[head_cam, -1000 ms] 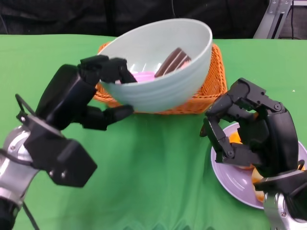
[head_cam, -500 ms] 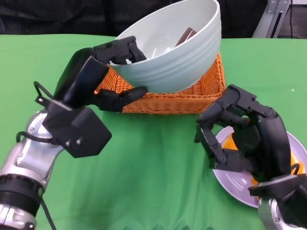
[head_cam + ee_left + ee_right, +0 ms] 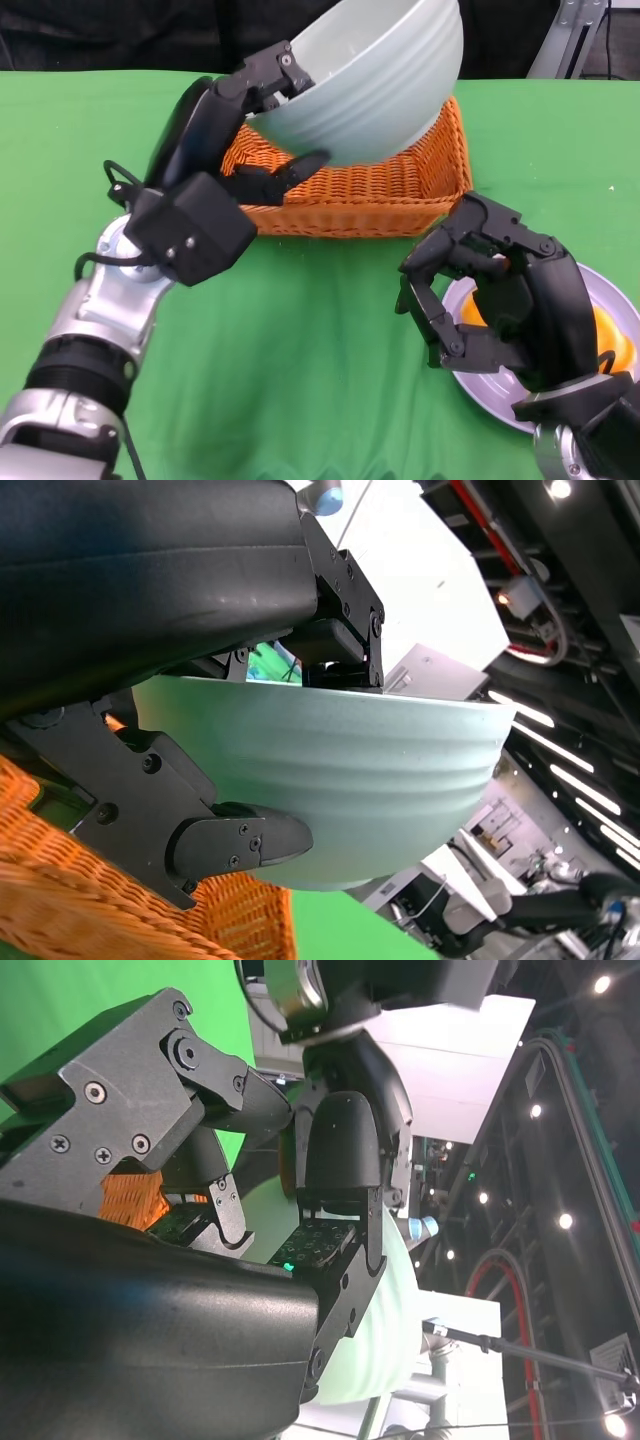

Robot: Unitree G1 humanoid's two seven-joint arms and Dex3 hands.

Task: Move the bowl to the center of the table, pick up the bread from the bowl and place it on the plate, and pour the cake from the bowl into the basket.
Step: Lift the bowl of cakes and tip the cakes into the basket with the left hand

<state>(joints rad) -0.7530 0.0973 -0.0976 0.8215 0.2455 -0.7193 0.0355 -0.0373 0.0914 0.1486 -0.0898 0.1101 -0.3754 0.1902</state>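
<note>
My left hand point(image 3: 255, 120) grips the near rim of the pale green bowl point(image 3: 375, 85) and holds it tipped steeply away over the orange wicker basket point(image 3: 350, 190). From the left wrist, the bowl point(image 3: 330, 770) shows its ribbed outside above the basket point(image 3: 70, 900). Its inside and the cake are hidden. My right hand point(image 3: 500, 295) hovers over the lilac plate point(image 3: 590, 330), fingers curled apart and holding nothing. Orange bread point(image 3: 610, 335) lies on the plate, partly behind the hand. The right wrist view shows that hand's fingers point(image 3: 330, 1160), a piece of basket point(image 3: 130, 1200) and the bowl point(image 3: 380, 1340).
A green cloth point(image 3: 300, 350) covers the table. The basket stands at the back centre, the plate at the front right near the table's edge. A metal frame point(image 3: 580, 30) rises beyond the far right corner.
My left hand has lifted the bowl and tipped it further over the basket; the brown cake seen inside earlier no longer shows. The right hand has drifted slightly left and down.
</note>
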